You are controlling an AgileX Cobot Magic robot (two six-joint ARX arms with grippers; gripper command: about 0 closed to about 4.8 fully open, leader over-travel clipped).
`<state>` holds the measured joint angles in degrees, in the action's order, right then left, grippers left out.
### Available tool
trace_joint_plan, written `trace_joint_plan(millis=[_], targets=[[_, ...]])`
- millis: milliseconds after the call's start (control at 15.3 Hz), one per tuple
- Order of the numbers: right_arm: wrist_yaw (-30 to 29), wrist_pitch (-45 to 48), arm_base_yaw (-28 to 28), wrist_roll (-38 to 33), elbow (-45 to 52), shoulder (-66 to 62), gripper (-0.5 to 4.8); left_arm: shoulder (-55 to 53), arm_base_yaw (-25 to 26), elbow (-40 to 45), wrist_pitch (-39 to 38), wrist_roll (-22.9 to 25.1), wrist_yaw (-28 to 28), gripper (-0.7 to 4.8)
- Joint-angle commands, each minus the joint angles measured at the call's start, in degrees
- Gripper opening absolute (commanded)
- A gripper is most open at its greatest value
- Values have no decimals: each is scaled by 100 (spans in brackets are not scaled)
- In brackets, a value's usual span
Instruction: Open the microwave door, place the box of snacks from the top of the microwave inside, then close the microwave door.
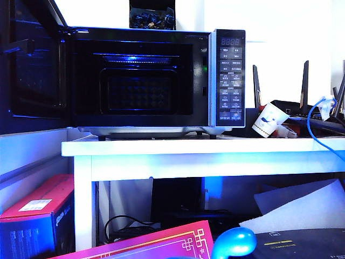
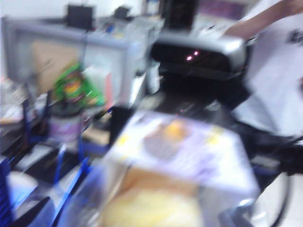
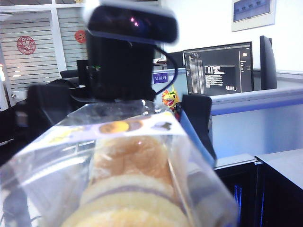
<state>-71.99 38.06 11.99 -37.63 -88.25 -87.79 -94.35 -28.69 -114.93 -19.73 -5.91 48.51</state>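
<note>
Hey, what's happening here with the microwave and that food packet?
A two-armed robot is putting snacks into the microwave. The microwave door already stands open, the inside empty. The box of snacks is up in the air away from it, apparently held by the right gripper, hidden under it; the left gripper sits at its far end.

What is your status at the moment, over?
At the box of snacks: left gripper, right gripper, grip unclear. The microwave door open. The microwave empty, nothing blocking.
</note>
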Motion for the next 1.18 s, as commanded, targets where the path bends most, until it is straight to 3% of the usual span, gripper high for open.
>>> trace_joint_plan(millis=[65,718,1175], targets=[[-17,125,-17,37,-33,48,279,52,125,-28,-39,105,-225,479],[138,92,-236,225,-33,-48,279,216,778,-31,-511,142,-83,479],[350,48,-234,492,-31,-376,279,332,892,-31,-804,553,-247,479]])
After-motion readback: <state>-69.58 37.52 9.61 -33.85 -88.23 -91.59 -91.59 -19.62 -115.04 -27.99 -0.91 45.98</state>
